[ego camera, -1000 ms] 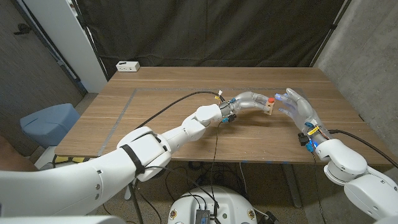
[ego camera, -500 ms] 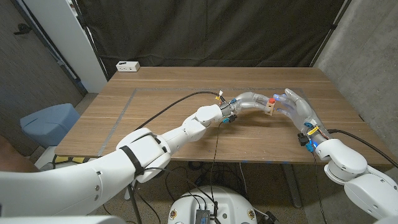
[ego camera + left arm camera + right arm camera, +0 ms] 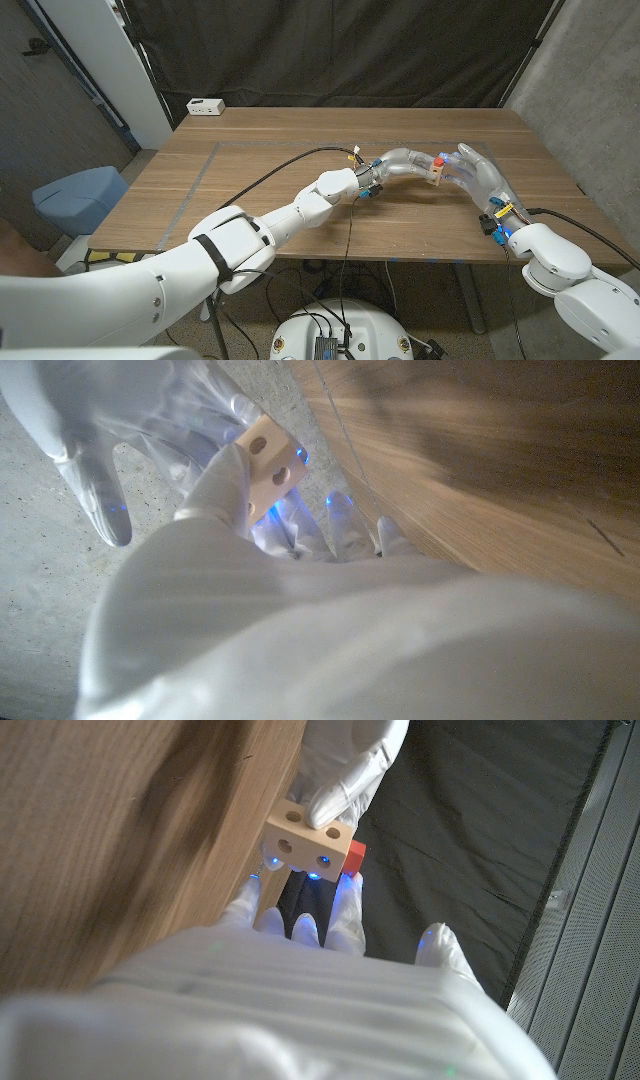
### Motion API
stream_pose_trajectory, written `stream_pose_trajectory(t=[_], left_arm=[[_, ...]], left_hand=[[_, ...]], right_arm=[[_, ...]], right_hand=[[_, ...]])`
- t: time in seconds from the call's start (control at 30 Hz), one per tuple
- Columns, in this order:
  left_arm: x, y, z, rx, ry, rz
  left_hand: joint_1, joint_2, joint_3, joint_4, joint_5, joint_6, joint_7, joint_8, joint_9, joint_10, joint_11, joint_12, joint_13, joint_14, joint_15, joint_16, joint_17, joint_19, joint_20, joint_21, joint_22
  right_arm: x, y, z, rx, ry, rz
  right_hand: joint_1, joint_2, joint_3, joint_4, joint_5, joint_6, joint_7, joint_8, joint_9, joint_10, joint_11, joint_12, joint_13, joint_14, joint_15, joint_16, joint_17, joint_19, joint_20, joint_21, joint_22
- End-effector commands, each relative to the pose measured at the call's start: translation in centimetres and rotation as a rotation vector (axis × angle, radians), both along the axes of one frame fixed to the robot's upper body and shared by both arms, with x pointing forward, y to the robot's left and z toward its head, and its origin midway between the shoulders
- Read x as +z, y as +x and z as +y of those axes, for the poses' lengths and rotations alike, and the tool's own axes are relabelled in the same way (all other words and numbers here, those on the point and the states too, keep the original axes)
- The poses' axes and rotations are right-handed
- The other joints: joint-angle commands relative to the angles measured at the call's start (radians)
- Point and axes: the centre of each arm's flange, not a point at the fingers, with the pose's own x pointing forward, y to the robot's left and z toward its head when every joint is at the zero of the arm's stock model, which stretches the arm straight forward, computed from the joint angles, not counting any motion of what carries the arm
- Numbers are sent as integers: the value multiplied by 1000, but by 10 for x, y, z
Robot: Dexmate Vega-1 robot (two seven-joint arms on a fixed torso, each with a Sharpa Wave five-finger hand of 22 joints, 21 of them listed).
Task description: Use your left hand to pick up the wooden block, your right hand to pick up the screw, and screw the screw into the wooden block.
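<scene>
I am in a lab. A black curtain point(image 3: 350, 50) hangs behind my wooden table point(image 3: 250, 170). The walls point(image 3: 590, 90) are bare and grey.

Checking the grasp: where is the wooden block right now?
In the head view, the block sits right of the table's centre, held by the left hand, with the right hand against its other side.

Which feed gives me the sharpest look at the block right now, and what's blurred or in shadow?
Right wrist view is best: the wooden block with its holes and the red screw are crisp, though the right hand in front is blurred. Left wrist view: left hand soft, table shadowed. Head view: evenly lit, block small.
</scene>
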Motion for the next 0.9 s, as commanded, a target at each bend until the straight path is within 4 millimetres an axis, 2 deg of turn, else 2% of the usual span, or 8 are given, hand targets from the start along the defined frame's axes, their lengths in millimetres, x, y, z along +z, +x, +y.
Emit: stream_pose_trajectory(t=[0.03, 0.9], left_arm=[[3, 2, -2, 4, 3, 4], [3, 6, -3, 16, 8, 16]], left_hand=[[-80, 89, 79, 75, 7, 80, 32, 10, 6, 12, 3, 39, 3, 7, -51, 5, 4, 9, 1, 6, 4], [-80, 89, 80, 75, 7, 80, 31, 10, 7, 8, 2, 38, 4, 7, -51, 5, 5, 8, 2, 6, 4]], right_arm=[[1, 2, -2, 1, 2, 4], [-4, 1, -3, -10, 16, 28]], right_hand=[[-2, -1, -2, 2, 4, 14, 0, 9, 2, 2, -6, 5, 3, -5, 1, 1, 1, -2, 1, 2, 1], [2, 5, 2, 1, 5, 77, 17, 23, 4, 34, -20, 15, 3, 6, -1, 6, -1, 4, -4, 6, 1]])
